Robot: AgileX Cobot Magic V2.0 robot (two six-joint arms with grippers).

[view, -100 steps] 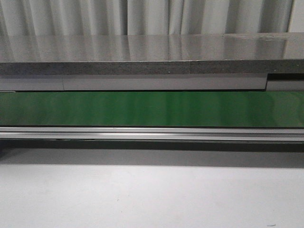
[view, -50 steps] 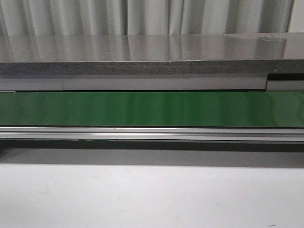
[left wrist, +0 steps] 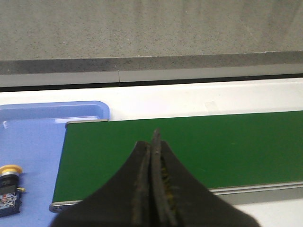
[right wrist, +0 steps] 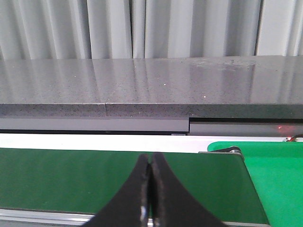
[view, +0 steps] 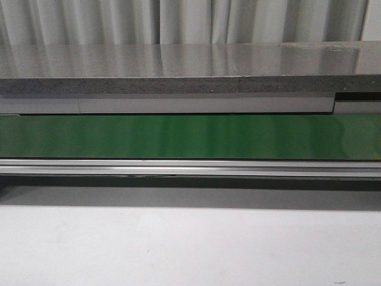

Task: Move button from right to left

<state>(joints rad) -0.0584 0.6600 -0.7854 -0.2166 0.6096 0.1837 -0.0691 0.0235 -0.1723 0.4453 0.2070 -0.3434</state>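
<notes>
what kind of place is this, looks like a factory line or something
Probably an industrial conveyor test cell or lab bench, not a home. A long green conveyor belt runs in an aluminium frame, a blue tray at its end holds a push-button, and a grey stone-like counter sits behind.

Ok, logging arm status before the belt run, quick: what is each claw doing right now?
Left claw: closed, holding nothing, over the green belt.
Right claw: closed, holding nothing.
</notes>
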